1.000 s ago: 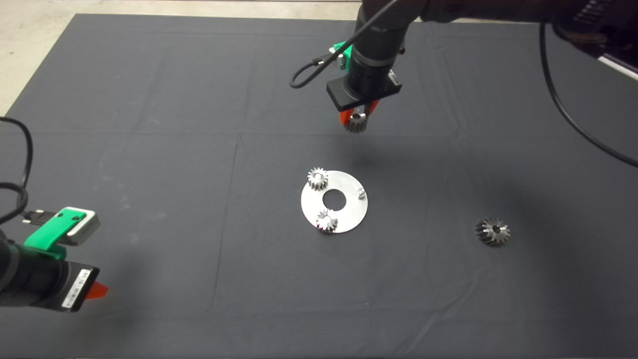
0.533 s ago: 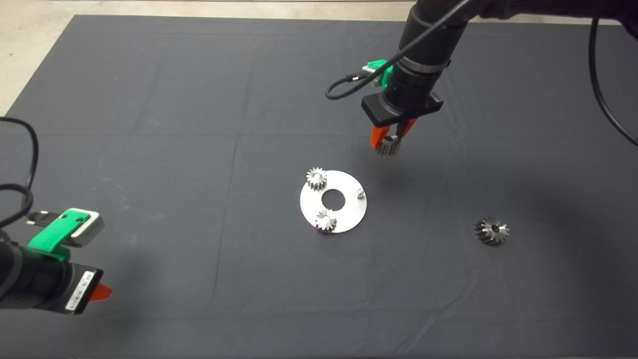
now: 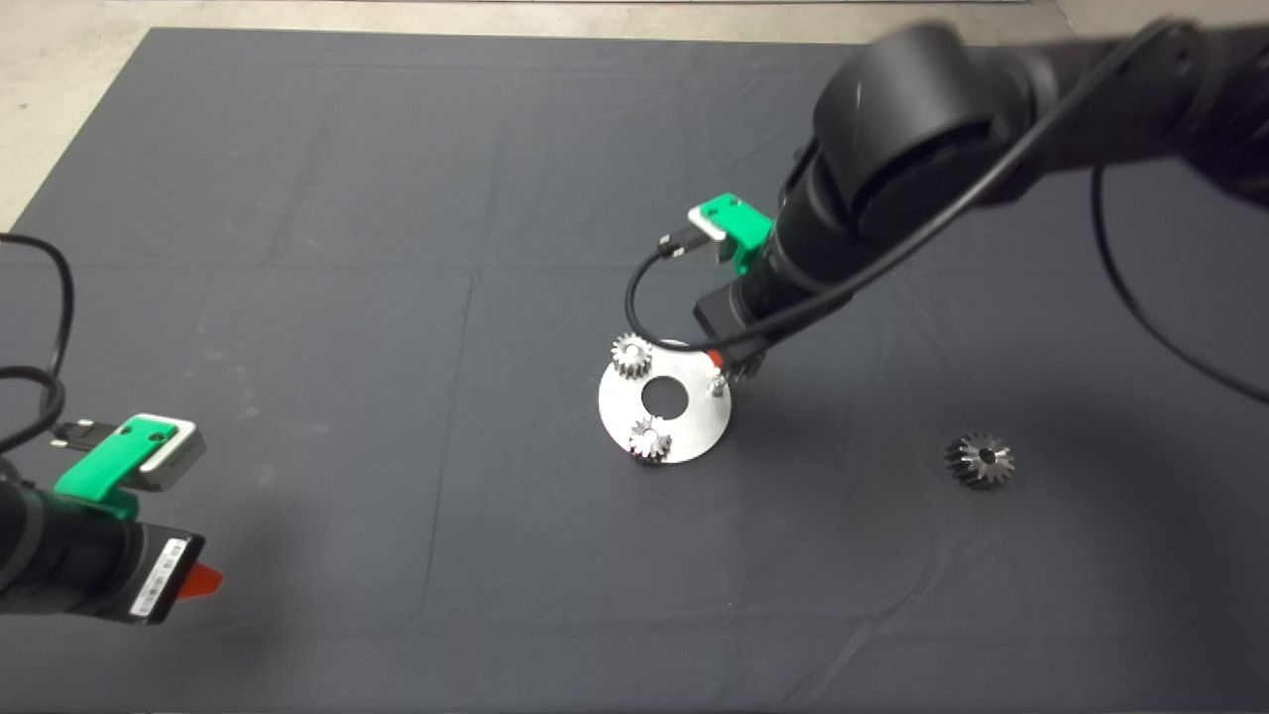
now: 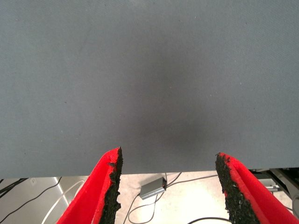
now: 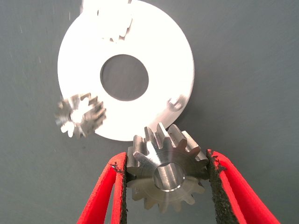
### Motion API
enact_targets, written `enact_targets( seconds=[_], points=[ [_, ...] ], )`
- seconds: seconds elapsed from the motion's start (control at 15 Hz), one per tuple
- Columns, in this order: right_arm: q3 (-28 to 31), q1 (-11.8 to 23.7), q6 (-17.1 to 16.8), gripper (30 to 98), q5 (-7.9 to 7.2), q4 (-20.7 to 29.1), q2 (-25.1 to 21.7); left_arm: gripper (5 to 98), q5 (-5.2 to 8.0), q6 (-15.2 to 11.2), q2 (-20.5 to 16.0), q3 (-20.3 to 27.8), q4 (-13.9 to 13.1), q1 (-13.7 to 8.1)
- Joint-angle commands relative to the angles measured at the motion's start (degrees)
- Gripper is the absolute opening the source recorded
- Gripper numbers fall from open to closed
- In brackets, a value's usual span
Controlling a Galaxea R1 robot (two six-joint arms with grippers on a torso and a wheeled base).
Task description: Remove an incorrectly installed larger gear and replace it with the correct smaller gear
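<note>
Table: dark mat (image 3: 327, 248) covers it, with pale floor (image 3: 59, 59) past the far edge.
Head view, right claw (image 3: 729, 369): low over the rim of the silver ring plate (image 3: 684, 436), just beside the plate's bare peg (image 3: 714, 385); its grip is hidden here by the arm.
Head view, plate: two bright small gears (image 3: 632, 354) (image 3: 649, 437) sit on it, on the side away from the right claw.
Head view, larger gear (image 3: 980, 460): lies alone on the mat, well apart from both claws.
Head view, left claw (image 3: 203, 578): waits at the near left edge.
Left wrist view: left claw (image 4: 168, 186) spread wide and holding nothing, above the mat edge.
Right wrist view: right claw (image 5: 166, 186) clenched on the smaller gear (image 5: 166, 170), pads touching its teeth on both sides, near the peg (image 5: 175, 102).
</note>
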Motion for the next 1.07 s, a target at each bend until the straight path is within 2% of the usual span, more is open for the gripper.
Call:
enact_targets(
  seconds=[0.0, 0.33, 0.6, 0.73, 1.0],
  points=[
    [4.1, -1.4, 1.3, 35.1, -3.43, -8.9, -2.0, 49.4, 3.20, -1.1, -0.3, 0.6, 2.2, 0.1],
    [4.2, -1.5, 1.3, 35.1, -3.96, -11.0, -2.0, 49.4, 3.11, -1.9, -0.1, 0.6, 2.7, 0.1],
    [4.0, -4.3, 1.2, 35.0, -4.06, -13.1, -1.9, 49.4, 3.11, -2.0, -0.2, 0.6, 3.0, 0.1],
    [3.4, -5.1, 0.7, 34.9, -4.13, -13.9, -2.2, 49.4, 3.04, -2.1, -0.2, 0.7, 3.1, 1.5],
    [2.6, -5.2, 0.4, 34.9, -4.22, -14.5, -3.2, 49.4, 2.59, -2.7, -0.1, 1.0, 3.8, 1.8]
  ],
)
